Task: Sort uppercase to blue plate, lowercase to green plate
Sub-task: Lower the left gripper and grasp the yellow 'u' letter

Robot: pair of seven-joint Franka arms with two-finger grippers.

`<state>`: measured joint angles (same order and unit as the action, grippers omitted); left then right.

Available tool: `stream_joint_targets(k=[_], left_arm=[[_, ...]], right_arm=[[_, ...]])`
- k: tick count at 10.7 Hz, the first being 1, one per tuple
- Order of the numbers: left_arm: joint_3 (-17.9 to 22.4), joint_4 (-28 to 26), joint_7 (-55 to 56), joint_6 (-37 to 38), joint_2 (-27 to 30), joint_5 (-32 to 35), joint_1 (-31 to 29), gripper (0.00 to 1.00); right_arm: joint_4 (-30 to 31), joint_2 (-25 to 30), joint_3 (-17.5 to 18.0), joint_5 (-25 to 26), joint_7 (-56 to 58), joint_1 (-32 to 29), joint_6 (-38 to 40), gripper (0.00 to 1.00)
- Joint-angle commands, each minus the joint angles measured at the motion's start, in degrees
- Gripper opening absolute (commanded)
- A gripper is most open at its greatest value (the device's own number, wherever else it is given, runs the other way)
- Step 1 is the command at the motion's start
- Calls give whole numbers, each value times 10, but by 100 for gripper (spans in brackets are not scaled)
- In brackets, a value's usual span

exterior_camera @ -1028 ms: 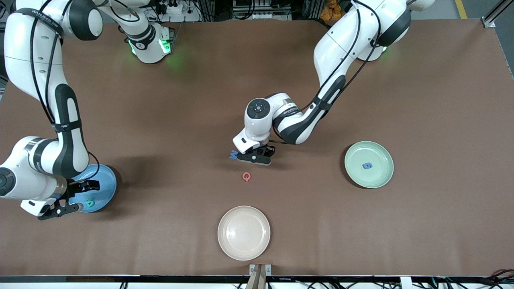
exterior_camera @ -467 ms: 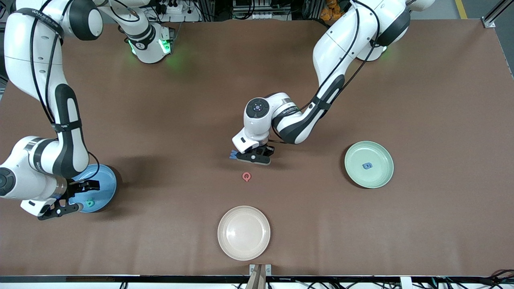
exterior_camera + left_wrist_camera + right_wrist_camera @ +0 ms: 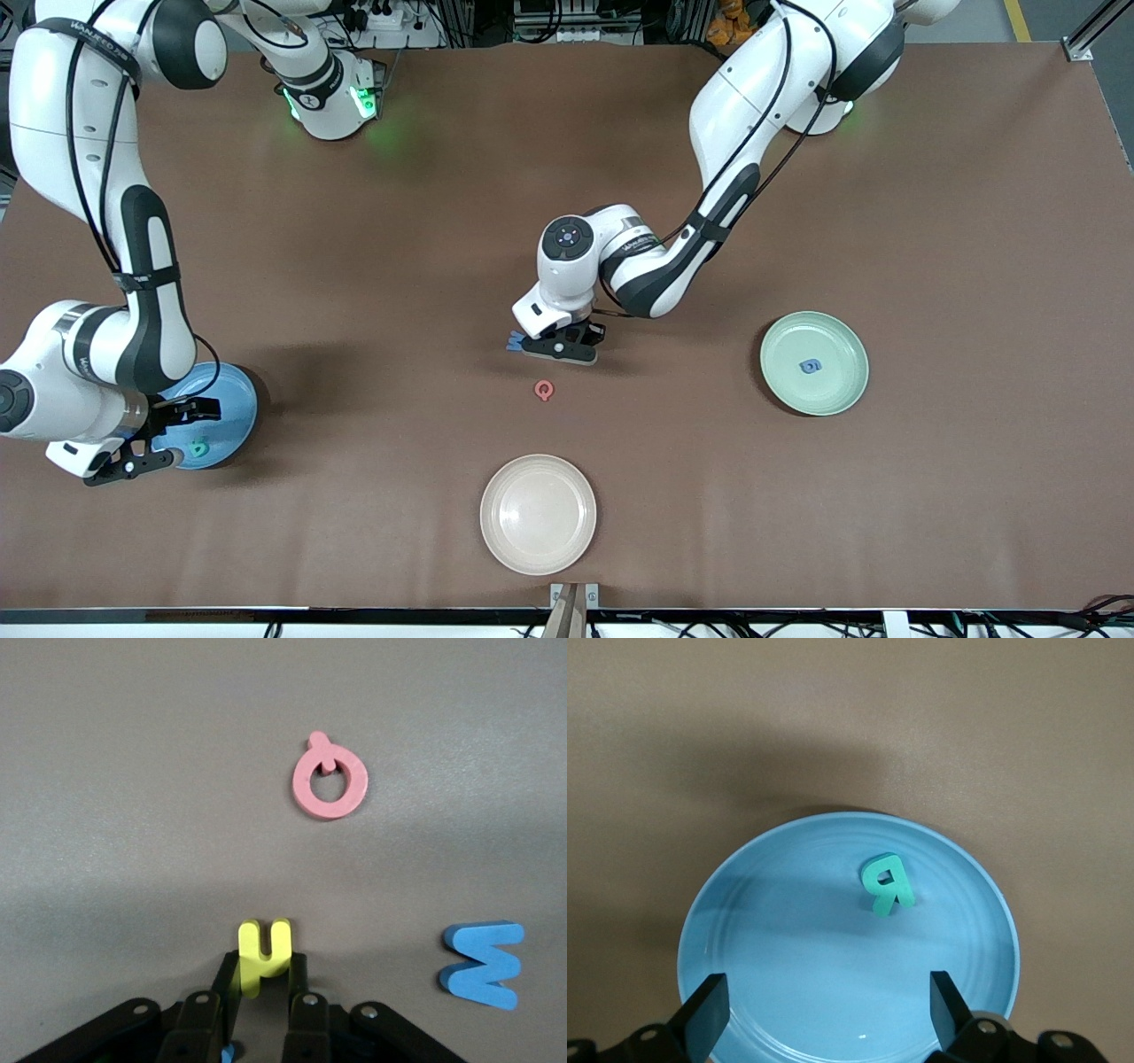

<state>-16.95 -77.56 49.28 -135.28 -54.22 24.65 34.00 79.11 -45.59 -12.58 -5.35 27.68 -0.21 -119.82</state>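
Left end effector clamps a yellow letter at mid-surface

The left end effector (image 3: 263,992) is down at the middle of the surface (image 3: 354,266), its fingers (image 3: 299,979) closed tight on a small yellow foam letter (image 3: 264,954). In the left wrist view the letter sticks out from between the pads, two prongs showing; which letter it is cannot be told. The blue M (image 3: 483,963) lies flat just beside the end effector, toward the right arm's end, apart from the fingers. The red Q (image 3: 330,784) lies near, closer to the front camera than the end effector, touching nothing.

The right end effector (image 3: 824,1010) waits over the blue plate (image 3: 762,930), fingers spread wide and holding nothing. The plate sits at the right arm's end of the surface, and the teal R (image 3: 886,884) lies inside it, away from the rim.

The green plate (image 3: 837,390) sits toward the left arm's end, with a blue g (image 3: 810,365) lying in it near the centre.

A cream plate (image 3: 538,514) rests nearest the front camera, about midway between the two arms' ends, well apart from the letters
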Motion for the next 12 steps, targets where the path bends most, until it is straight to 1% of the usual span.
stream_joint_targets(k=[1, 6, 8, 9, 10, 12], left_arm=[[16, 15, -6, -3, -12, 8, 9, 20], [17, 15, -17, 7, -2, 8, 6, 15], [16, 14, -34, 29, 9, 8, 0, 9], [17, 14, -44, 43, 14, 8, -2, 7], [17, 10, -49, 51, 21, 11, -13, 3], [16, -11, -70, 70, 35, 16, -45, 4]], right_arm=[[2, 2, 6, -7, 11, -6, -1, 100], [2, 2, 6, -7, 9, -1, -1, 100], [2, 2, 6, -9, 5, 3, 0, 100], [2, 3, 6, -18, 5, 5, 3, 100], [2, 3, 6, -24, 5, 10, 6, 100], [2, 5, 6, -24, 4, 19, 6, 100]])
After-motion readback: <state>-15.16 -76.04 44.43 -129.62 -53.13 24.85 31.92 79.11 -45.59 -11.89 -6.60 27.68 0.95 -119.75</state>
